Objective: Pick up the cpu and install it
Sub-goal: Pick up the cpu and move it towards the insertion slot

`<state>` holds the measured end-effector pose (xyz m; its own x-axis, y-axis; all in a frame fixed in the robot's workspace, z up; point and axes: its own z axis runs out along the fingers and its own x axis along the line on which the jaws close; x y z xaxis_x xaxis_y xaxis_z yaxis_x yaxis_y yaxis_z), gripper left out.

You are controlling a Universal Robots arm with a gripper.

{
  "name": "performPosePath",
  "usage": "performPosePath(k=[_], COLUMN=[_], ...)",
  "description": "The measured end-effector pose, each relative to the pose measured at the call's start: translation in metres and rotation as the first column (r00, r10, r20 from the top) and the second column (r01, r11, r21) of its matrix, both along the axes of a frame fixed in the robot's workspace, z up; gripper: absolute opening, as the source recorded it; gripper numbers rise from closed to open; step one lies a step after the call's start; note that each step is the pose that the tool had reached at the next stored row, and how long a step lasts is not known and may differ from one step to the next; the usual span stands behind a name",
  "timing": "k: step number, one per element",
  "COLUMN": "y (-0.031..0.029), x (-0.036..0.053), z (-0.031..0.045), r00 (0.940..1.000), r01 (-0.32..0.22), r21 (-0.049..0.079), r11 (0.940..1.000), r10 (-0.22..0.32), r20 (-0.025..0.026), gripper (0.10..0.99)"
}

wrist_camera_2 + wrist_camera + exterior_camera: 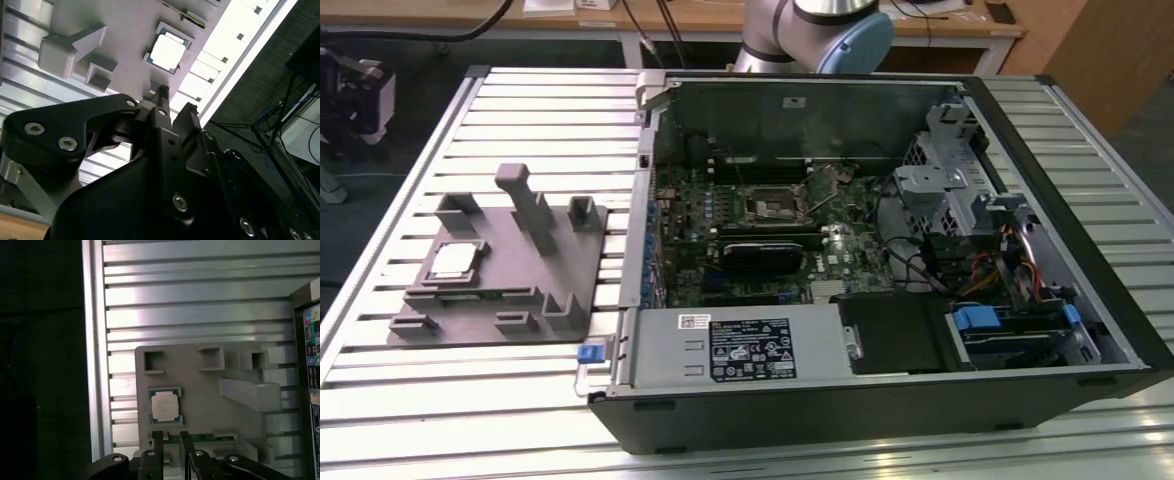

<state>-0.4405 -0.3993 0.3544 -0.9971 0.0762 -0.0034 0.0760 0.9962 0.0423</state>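
1. first wrist view is showing the gripper (171,446) pointing at the grey tray (200,395), fingers (157,445) slightly parted and gripping nothing.
2. the cpu (165,406) is lying flat in its tray pocket, apart from the fingers, likely kept square for picking.
3. tray posts (250,392) are standing near it; the open computer case (854,420) is sitting well apart.
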Motion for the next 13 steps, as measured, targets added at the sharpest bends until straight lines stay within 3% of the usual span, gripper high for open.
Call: performPosePath(k=[3,4,7,8,10,12,13], y=[-0.0009,-0.0010,-0.0016,-0.0016,-0.0017,-0.0017,-0.0017], x=[0.0000,0.0000,0.0000,0.0000,0.0000,0.0000,0.0000], z=[-0.0064,-0.0082,-0.0137,-0.0155,-0.0192,-0.0228,-0.0245], r00=[1.0000,0.9999,0.9998,0.9998,0.9997,0.9997,0.9997], r01=[-0.002,-0.004,-0.006,-0.005,-0.005,-0.006,-0.005], r21=[0.000,0.000,0.000,0.000,0.000,0.000,0.000], r11=[1.0000,1.0000,1.0000,1.0000,1.0000,1.0000,1.0000], r10=[0.002,0.004,0.006,0.005,0.005,0.006,0.005], r20=[-0.0093,-0.0118,-0.0192,-0.0211,-0.0237,-0.0245,-0.0248], gripper=[0.408,0.408,0.580,0.580,0.698,0.698,0.761])
